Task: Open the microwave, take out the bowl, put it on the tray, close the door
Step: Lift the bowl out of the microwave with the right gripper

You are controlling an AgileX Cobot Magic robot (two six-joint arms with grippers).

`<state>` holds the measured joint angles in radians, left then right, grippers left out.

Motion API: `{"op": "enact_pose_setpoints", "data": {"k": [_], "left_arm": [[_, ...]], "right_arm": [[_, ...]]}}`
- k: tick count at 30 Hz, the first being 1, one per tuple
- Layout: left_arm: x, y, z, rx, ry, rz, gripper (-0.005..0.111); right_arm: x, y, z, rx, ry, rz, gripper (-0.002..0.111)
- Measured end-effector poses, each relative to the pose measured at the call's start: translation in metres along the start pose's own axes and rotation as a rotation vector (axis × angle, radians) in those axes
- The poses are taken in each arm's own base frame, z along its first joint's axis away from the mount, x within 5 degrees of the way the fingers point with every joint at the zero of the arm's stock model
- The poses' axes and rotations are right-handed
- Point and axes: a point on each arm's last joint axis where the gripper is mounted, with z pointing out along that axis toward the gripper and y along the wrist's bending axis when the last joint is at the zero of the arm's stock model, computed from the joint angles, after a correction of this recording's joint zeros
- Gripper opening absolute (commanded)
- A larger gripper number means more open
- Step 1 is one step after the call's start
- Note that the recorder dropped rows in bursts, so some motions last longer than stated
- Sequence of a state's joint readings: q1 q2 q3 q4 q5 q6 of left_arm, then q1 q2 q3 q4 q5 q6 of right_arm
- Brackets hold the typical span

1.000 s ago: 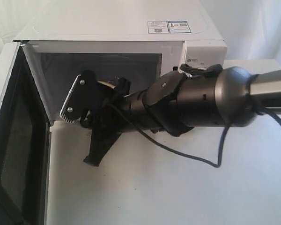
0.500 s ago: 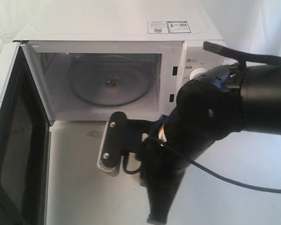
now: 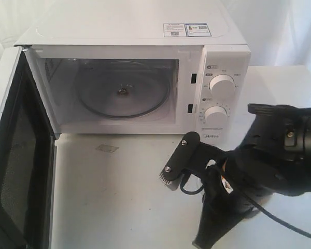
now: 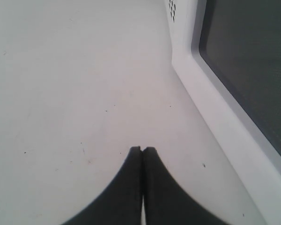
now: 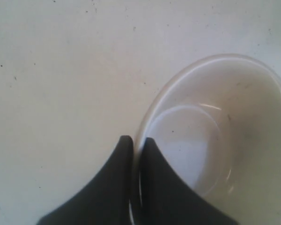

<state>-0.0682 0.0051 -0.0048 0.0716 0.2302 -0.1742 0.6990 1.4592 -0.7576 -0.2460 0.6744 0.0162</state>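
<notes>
The white microwave (image 3: 135, 26) stands with its door (image 3: 15, 155) swung wide to the left. Only the clear glass turntable (image 3: 122, 93) lies in the cavity. In the right wrist view my right gripper (image 5: 135, 139) is shut on the rim of the cream-white bowl (image 5: 215, 136), one finger inside and one outside, over the bare white table. In the exterior view that gripper (image 3: 207, 228) points down at the front right, below the knobs, and the arm hides the bowl. My left gripper (image 4: 142, 149) is shut and empty beside the door's dark window (image 4: 253, 70). No tray is in view.
Two round knobs (image 3: 221, 86) sit on the oven's right panel. A small pale patch (image 3: 107, 148) marks the white table (image 3: 119, 197) in front of the cavity. The open door juts out along the left side.
My right arm has pulled back out of the oven cavity and swung right and down to the table's front right, carrying the bowl. The turntable now shows bare.
</notes>
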Motion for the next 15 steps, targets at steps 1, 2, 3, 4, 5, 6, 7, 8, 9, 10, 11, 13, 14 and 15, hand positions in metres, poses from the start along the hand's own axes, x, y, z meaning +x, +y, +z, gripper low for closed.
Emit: {"op": "enact_pose_setpoints", "data": {"k": [1, 2, 3, 4, 5, 6, 7, 8, 9, 10, 11, 13, 14, 15], "left_arm": [[0.000, 0.000, 0.000, 0.000, 0.000, 0.000, 0.000], [0.000, 0.000, 0.000, 0.000, 0.000, 0.000, 0.000], [0.000, 0.000, 0.000, 0.000, 0.000, 0.000, 0.000], [0.000, 0.000, 0.000, 0.000, 0.000, 0.000, 0.000], [0.000, 0.000, 0.000, 0.000, 0.000, 0.000, 0.000], [0.000, 0.000, 0.000, 0.000, 0.000, 0.000, 0.000], [0.000, 0.000, 0.000, 0.000, 0.000, 0.000, 0.000], [0.000, 0.000, 0.000, 0.000, 0.000, 0.000, 0.000], [0.000, 0.000, 0.000, 0.000, 0.000, 0.000, 0.000], [0.000, 0.000, 0.000, 0.000, 0.000, 0.000, 0.000], [0.000, 0.000, 0.000, 0.000, 0.000, 0.000, 0.000], [0.000, 0.000, 0.000, 0.000, 0.000, 0.000, 0.000], [0.000, 0.000, 0.000, 0.000, 0.000, 0.000, 0.000], [0.000, 0.000, 0.000, 0.000, 0.000, 0.000, 0.000]], "right_arm": [[0.005, -0.001, 0.001, 0.001, -0.002, 0.016, 0.000], [0.014, -0.002, 0.003, 0.003, 0.001, 0.041, 0.000], [0.018, -0.003, 0.004, 0.003, 0.002, 0.051, 0.000], [0.026, -0.007, 0.006, 0.007, -0.003, 0.075, 0.000], [0.028, -0.009, 0.007, 0.010, -0.015, 0.090, 0.000], [0.030, -0.013, 0.007, 0.016, -0.041, 0.109, 0.000], [0.032, -0.015, 0.007, 0.019, -0.046, 0.115, 0.000], [0.035, -0.018, 0.009, 0.028, -0.045, 0.119, 0.000], [0.040, -0.022, 0.010, 0.048, -0.033, 0.109, 0.000], [0.042, -0.024, 0.011, 0.059, -0.023, 0.099, 0.000], [0.043, -0.026, 0.012, 0.070, -0.019, 0.090, 0.000], [0.046, -0.029, 0.013, 0.083, -0.010, 0.082, 0.000], [0.046, -0.030, 0.013, 0.090, -0.009, 0.076, 0.000], [0.046, -0.030, 0.013, 0.092, -0.008, 0.074, 0.000]]}}
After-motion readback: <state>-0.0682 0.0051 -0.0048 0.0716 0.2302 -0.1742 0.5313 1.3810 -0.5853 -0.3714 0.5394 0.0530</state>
